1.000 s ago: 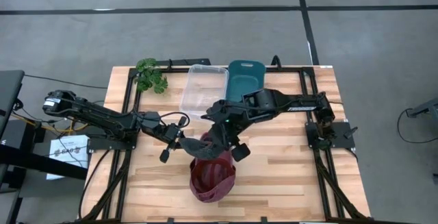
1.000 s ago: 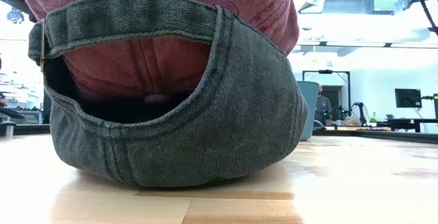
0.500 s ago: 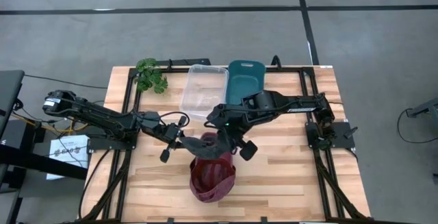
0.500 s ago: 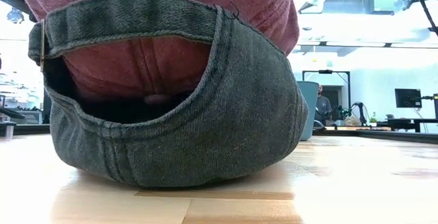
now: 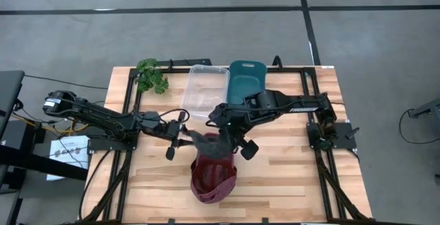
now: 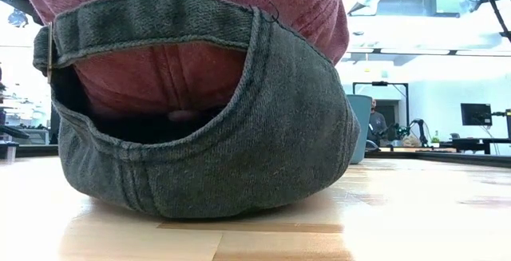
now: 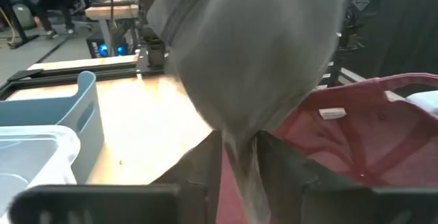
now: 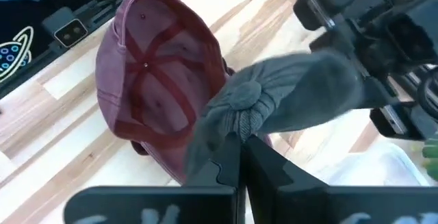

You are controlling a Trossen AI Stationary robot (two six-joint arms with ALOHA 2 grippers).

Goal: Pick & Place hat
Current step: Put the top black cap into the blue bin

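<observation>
Hat (image 5: 214, 177) upside down, a second, grey hat at both hands.

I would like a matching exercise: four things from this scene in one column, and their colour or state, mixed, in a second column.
Things:
1. hat
2. clear bin
3. teal bin
4. right end effector

States:
A. transparent, at the table's far edge
B. shut on the crown of a second, grey hat
C. red, lying inside up
D. opaque, blue-green, beside the transparent one

Pairs: 1-C, 2-A, 3-D, 4-B
</observation>
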